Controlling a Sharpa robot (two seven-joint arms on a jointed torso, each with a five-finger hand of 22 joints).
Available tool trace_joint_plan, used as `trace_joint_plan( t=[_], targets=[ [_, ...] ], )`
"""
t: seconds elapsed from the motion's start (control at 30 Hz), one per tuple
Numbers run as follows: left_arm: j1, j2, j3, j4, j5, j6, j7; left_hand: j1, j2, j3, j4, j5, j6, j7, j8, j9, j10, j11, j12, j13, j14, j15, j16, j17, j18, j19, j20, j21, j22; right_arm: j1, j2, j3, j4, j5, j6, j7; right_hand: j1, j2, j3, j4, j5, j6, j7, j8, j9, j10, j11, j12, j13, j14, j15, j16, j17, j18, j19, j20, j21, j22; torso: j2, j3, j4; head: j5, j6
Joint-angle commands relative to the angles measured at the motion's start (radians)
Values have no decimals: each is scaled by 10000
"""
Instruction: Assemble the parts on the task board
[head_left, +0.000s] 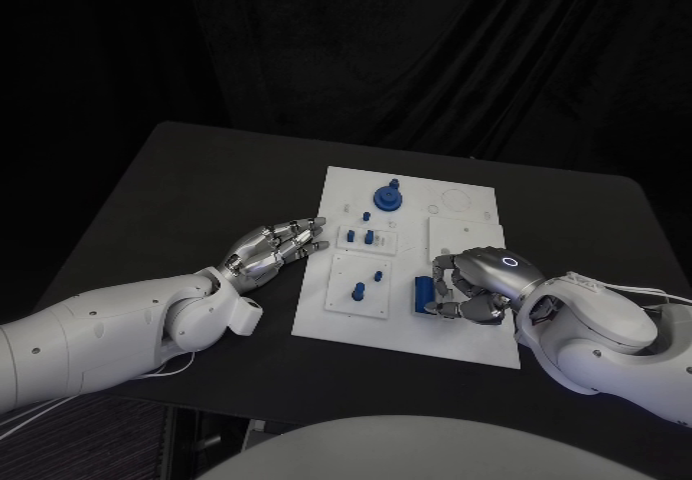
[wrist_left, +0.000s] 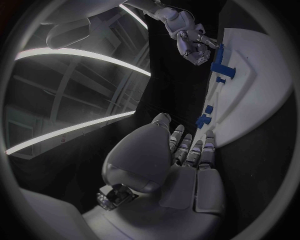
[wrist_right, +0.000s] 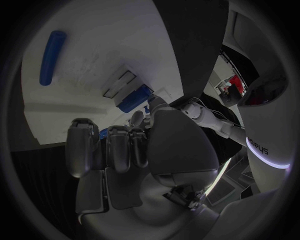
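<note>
My right hand (head_left: 480, 285) hovered curled above the smooth white board (head_left: 469, 340), its metal fingers part open over a blocky blue part (head_left: 423, 293) near the front edge. My left hand (head_left: 274, 248) rested released, fingers straight, just beside the board's left edge.

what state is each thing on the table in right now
left hand: open, fingers together, at the task board's left edge, holding nothing
right hand: fingers curled over a blue part on the board, holding nothing
task board: flat on the table
round blue part: standing in the board's far end
small blue parts: seated in their insets, untouched
</note>
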Motion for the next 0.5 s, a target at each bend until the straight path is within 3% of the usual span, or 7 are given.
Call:
trace_joint_plan(
  t=[0.03,0.13,0.17,0.2,0.23,0.5],
  targets=[
    [-93,-13,-55,-34,-26,-25,-267,-87,-17,45,18,-52,-21,67,31,1,13,60,33,11,19,37,27,11,-123,7,59,-23,-9,-25,-141,-1,116,164,2,49,-412,-17,-112,-1,23,-19,-24,-272,-81,1039,-29,26,2635,820,-44,63,1676,1,320,-73,69,2115,-7,5,-4,9,-1],
    [-95,-26,-55,-31,-26,-33,-261,-92,-15,50,17,-48,-8,70,33,3,15,63,37,11,20,37,29,12,-124,9,59,-22,-5,-19,-347,0,251,370,-115,79,-862,-15,-132,2,39,6,56,-970,-479,1039,35,26,2635,822,4,65,1686,3,313,-37,57,2111,-11,6,-13,18,-1],
    [-96,-29,-55,-31,-26,-35,-259,-92,-15,50,17,-48,-8,70,33,3,15,63,37,11,20,37,29,12,-124,9,59,-22,-5,-13,-402,0,288,431,-138,80,-862,-15,-132,2,39,6,56,-970,-479,1039,35,26,2635,822,4,65,1686,3,313,-37,57,2111,-11,6,-12,12,-1],
    [-96,-32,-55,-31,-26,-38,-257,-92,-15,50,17,-48,-8,70,33,3,15,63,37,11,20,37,29,12,-124,9,59,-22,-5,9,-495,1,347,563,-178,81,-1079,-3,-139,6,45,97,96,-1296,-688,1039,67,26,2635,822,36,65,1685,3,312,-13,57,2110,-12,6,-13,5,-1],
    [-97,-35,-55,-31,-26,-40,-257,-93,-15,51,16,-45,-7,70,34,3,18,64,40,12,22,37,31,13,-124,14,59,-20,4,50,-590,1,401,728,-220,84,-1137,-2,-134,8,45,157,106,-1419,-772,1039,79,26,2635,822,42,64,1684,3,313,-2,59,2110,-14,4,-14,1,-1],
    [-100,-30,-55,-37,-26,-76,-240,-96,-15,57,11,-27,29,68,42,8,37,74,63,17,31,35,40,16,-123,23,59,-14,18,530,-1295,0,644,1462,-141,-175,-1325,155,-52,3,35,317,170,-1898,-1084,1039,132,26,2635,836,88,88,1738,0,320,39,75,2114,-18,6,-32,-78,-1]
  ],
)
